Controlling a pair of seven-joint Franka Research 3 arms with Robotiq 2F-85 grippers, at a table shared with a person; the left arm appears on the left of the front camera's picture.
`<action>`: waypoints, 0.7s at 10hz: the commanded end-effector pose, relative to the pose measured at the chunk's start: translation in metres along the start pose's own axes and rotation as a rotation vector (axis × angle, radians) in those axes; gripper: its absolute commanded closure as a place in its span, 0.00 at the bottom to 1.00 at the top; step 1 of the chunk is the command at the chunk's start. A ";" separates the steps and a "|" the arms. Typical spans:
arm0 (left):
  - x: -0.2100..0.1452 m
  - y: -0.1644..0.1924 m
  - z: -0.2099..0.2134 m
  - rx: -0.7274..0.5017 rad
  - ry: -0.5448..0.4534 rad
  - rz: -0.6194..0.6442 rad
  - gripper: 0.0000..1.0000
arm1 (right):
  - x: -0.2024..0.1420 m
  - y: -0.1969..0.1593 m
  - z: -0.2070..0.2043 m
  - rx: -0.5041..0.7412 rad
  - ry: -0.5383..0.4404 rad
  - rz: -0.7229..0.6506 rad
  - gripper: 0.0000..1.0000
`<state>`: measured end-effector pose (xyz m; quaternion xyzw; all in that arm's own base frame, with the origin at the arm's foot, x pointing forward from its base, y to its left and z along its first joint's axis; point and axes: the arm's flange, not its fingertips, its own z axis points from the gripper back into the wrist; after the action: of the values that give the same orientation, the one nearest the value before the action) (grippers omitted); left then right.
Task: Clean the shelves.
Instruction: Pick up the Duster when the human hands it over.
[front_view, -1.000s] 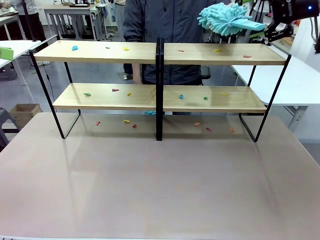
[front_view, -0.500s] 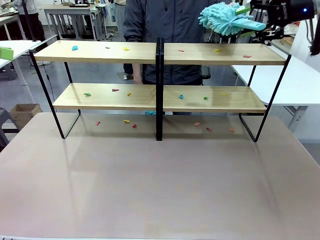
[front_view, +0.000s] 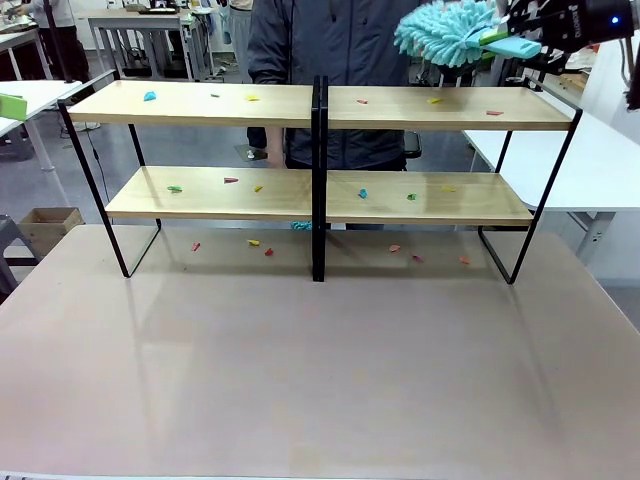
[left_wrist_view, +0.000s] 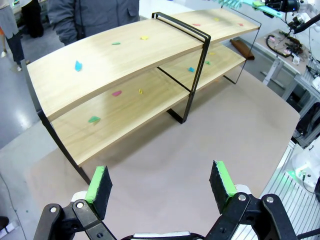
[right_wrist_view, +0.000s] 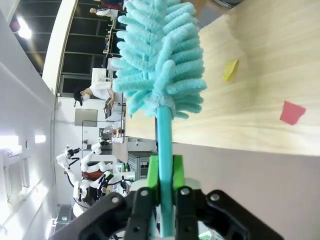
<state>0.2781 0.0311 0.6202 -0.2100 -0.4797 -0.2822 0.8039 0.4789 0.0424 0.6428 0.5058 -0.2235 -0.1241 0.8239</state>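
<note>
The shelves (front_view: 200, 104) are a two-tier rack of light wooden boards in a black frame, standing at the far side of the beige table, also seen in the left wrist view (left_wrist_view: 115, 60). Small coloured scraps (front_view: 150, 96) lie on both boards and on the tabletop beneath. My right gripper (front_view: 517, 35) is above the rack's top right end, shut on the handle of a turquoise fluffy duster (front_view: 445, 32). In the right wrist view the green pads clamp the duster handle (right_wrist_view: 164, 170), its head (right_wrist_view: 160, 55) over the top board. My left gripper (left_wrist_view: 160, 185) is open over the table.
A person in a dark jacket (front_view: 340, 40) stands behind the rack's middle. White tables (front_view: 600, 170) flank the scene on the right and far left. A cardboard box (front_view: 45, 225) sits on the floor at left. The beige tabletop (front_view: 320, 370) in front of the rack is bare.
The right gripper has closed on the duster's handle. The left gripper and the rack have not moved.
</note>
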 end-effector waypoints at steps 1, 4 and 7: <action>0.000 0.001 -0.001 -0.008 -0.005 0.001 0.00 | -0.001 0.003 -0.003 -0.007 -0.007 0.011 1.00; 0.000 0.001 -0.001 -0.008 -0.005 0.001 0.00 | -0.003 0.006 0.002 0.008 0.015 0.041 1.00; 0.000 0.001 -0.001 -0.008 -0.005 0.001 0.00 | -0.040 0.032 0.110 0.032 0.162 0.225 1.00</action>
<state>0.2780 0.0312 0.6204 -0.2098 -0.4800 -0.2821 0.8038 0.4295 0.0195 0.6831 0.4945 -0.2212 -0.0448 0.8394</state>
